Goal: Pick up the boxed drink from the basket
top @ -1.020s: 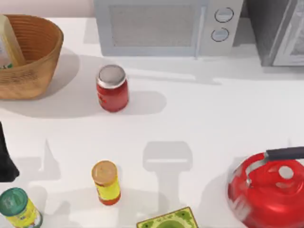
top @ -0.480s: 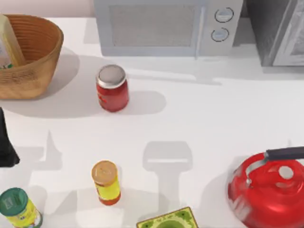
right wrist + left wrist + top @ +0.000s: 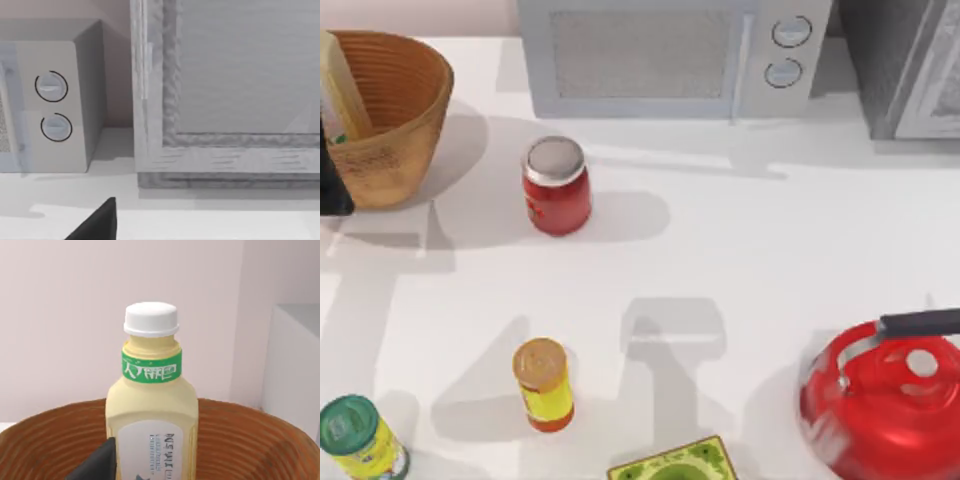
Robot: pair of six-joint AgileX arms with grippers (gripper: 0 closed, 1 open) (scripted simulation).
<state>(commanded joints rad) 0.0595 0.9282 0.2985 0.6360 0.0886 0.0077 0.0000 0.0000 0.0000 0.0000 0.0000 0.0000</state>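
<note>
- The left gripper (image 3: pixel 330 185) sits at the table's left edge, just beside the basket (image 3: pixel 405 120); its fingers cannot be told apart or together.
- The boxed drink (image 3: pixel 151 410) stands upright inside the basket, its lower part hidden by the wicker wall and a dark finger (image 3: pixel 97 465).

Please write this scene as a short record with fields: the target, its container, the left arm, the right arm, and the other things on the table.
target: boxed drink, upright, white cap, green neck band
container: basket, at the table's far left; the drink stands inside it
left arm: left gripper at the basket's near rim, not holding the drink
right arm: one dark finger facing the microwave
others: red jar, yellow bottle, red kettle
</note>
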